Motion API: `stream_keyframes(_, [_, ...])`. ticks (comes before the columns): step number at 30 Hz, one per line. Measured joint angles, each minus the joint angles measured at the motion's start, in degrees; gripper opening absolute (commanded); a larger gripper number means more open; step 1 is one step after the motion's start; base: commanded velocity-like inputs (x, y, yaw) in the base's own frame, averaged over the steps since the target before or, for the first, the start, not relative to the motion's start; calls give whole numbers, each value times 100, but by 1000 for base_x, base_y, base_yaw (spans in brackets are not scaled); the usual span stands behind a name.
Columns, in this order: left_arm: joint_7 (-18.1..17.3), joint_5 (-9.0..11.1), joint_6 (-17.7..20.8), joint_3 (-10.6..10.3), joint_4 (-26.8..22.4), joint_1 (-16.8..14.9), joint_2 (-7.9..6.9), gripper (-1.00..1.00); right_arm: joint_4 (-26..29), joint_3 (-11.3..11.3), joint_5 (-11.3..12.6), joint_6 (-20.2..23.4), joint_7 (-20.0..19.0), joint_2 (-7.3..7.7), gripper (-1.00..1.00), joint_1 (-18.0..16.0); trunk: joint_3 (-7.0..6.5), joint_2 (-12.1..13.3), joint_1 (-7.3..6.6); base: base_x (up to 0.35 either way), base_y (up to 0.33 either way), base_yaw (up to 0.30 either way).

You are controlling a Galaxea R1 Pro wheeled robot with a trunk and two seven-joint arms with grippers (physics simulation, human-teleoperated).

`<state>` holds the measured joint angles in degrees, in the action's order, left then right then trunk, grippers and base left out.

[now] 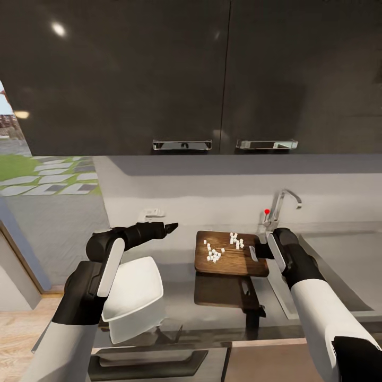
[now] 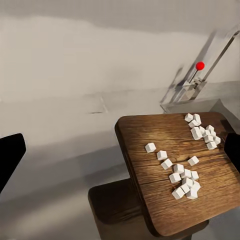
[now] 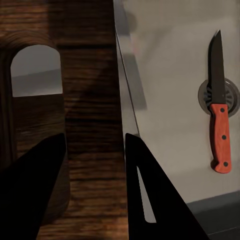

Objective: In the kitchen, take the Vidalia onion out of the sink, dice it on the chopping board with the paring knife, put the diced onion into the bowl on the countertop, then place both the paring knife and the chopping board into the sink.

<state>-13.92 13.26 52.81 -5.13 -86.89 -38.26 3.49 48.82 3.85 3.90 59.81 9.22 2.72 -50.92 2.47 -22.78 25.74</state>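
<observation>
From the head camera, the right gripper (image 1: 257, 249) sits at the near-sink end of the chopping board (image 1: 231, 261), with the diced onion (image 1: 223, 247) still scattered on top just past its tips; the bowl (image 1: 135, 294) waits well off to the far side, under the left arm, whose gripper (image 1: 171, 227) hovers over the countertop (image 1: 223, 313), and whether those tips are spread I cannot tell. On the left wrist camera the board (image 2: 165, 170) looks raised off the counter, cubes (image 2: 182, 177) loose in two clusters, so my call is: keep it level, tilt only over the bowl. The right wrist camera shows the black fingers (image 3: 150, 195) spread astride the board's edge (image 3: 90, 100) beside the handle slot, seemingly gripping it; the paring knife (image 3: 219, 117) already lies in the sink (image 3: 170, 75), across the drain.
</observation>
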Motion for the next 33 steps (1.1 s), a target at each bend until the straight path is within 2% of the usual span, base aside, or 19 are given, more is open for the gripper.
stream_keyframes(33, [0,1,0,-2,0,0,0,100,0,0,0,0,0,0,-100,0,-1,0,0,0,0,32])
